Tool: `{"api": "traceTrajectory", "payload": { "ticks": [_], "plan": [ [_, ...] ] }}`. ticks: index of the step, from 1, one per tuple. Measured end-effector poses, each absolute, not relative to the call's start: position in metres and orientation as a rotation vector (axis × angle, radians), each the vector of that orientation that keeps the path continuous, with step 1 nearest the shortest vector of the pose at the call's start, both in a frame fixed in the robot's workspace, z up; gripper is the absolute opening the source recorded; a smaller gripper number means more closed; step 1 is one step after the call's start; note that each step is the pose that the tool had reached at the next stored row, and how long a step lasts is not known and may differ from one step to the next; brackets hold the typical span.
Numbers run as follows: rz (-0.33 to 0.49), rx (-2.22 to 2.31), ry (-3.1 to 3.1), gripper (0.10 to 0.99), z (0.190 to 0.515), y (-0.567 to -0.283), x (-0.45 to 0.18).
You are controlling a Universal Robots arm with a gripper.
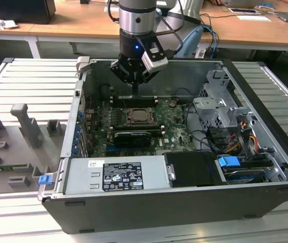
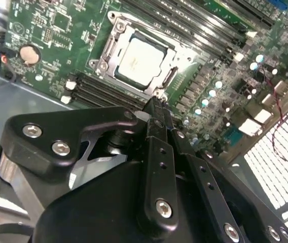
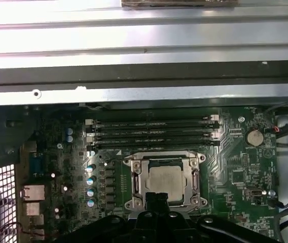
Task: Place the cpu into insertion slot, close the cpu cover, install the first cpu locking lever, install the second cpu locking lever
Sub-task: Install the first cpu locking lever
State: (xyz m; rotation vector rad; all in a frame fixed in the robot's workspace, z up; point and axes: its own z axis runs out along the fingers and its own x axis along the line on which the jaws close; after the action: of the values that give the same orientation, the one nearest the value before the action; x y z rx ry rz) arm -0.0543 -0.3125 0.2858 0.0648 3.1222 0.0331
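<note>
Silvery cpu [image 1: 140, 117], mid-frame in the exterior view, sits in the insertion slot [image 2: 105, 49], cpu cover [image 2: 156, 39] looks shut (levers unclear); claw [image 1: 135, 90] pinched narrow, empty.

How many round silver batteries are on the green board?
1. The battery sits near the green board edge, just past one end of the memory slots. The gripper may hide more.
</note>
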Motion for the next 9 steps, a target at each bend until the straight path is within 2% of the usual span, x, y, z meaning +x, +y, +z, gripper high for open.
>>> {"api": "traceTrajectory", "payload": {
  "ticks": [9],
  "plan": [
    [0.036,-0.055,3.123,0.106,0.272,-0.313,-0.079]
  ]
}}
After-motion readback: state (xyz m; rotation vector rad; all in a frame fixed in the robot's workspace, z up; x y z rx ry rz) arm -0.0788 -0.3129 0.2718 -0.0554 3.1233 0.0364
